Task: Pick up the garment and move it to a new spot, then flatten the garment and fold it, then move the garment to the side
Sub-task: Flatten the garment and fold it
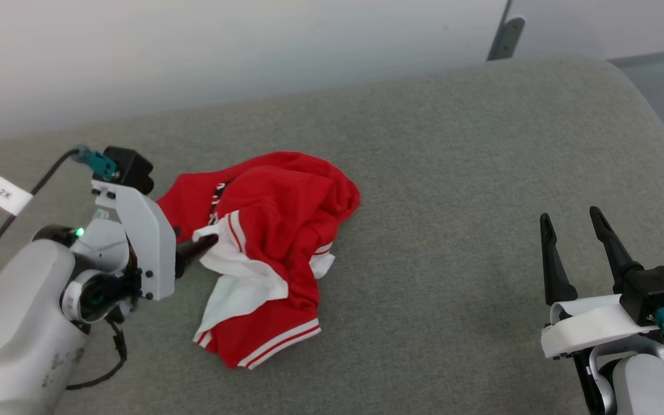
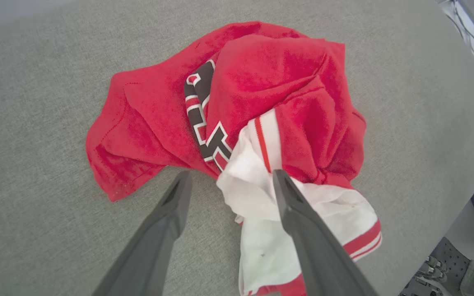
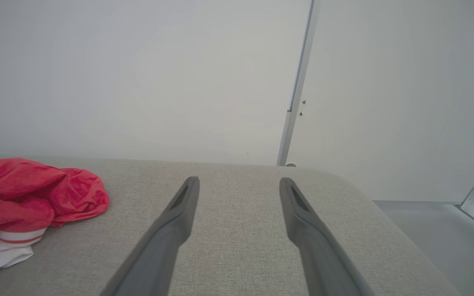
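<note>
Grey fabric-covered tabletop with a rounded far corner, set before a plain white wall. A slanted metal post rises behind it; a white label is attached to the left arm's cable.

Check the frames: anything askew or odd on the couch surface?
Only the garment: it lies crumpled in a heap on the grey cushion, a white sleeve and striped trim folded over the red body, lettering half hidden. No tear or stain is clear. The left gripper is open at the sleeve.
</note>
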